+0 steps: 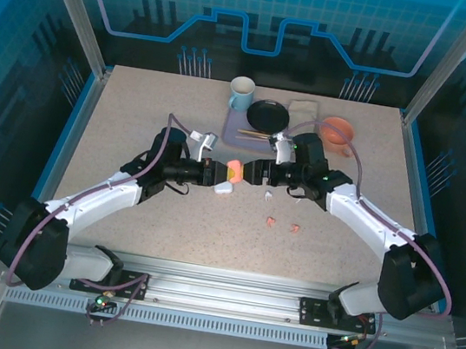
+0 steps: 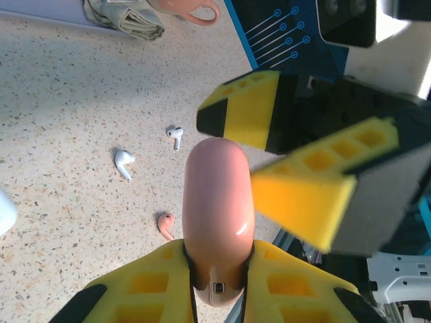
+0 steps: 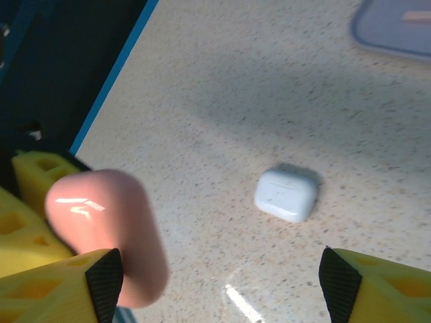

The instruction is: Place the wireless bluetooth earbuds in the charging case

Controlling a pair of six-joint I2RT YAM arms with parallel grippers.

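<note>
Speckled beige worktop [image 1: 138, 108] inside a blue-walled cage, that's my setup. Nearest my bases, two salmon-pink earbuds [image 1: 271, 222] lie loose. A bit further out are the white earbuds [image 2: 124, 161] and the white case [image 1: 224, 189], lid down. Just past that my left gripper [image 1: 213, 174] is clamped tight on one end of the pink case [image 1: 235, 171], which looks lifted clear of the worktop. My right gripper [image 1: 255, 171] is spread wide beside the free end, not touching it as far as I can tell. My worry: that case is glossy and rounded, so if the right jaws bite off-centre while going for the lid, it could twist or squirt out of the left grip and land on the white case or scatter the buds. The two grippers are also nearly nose to nose, so a bump is possible. The mug [image 1: 241, 93] and black plate [image 1: 268, 115] at the back are side by side, no bother.
</note>
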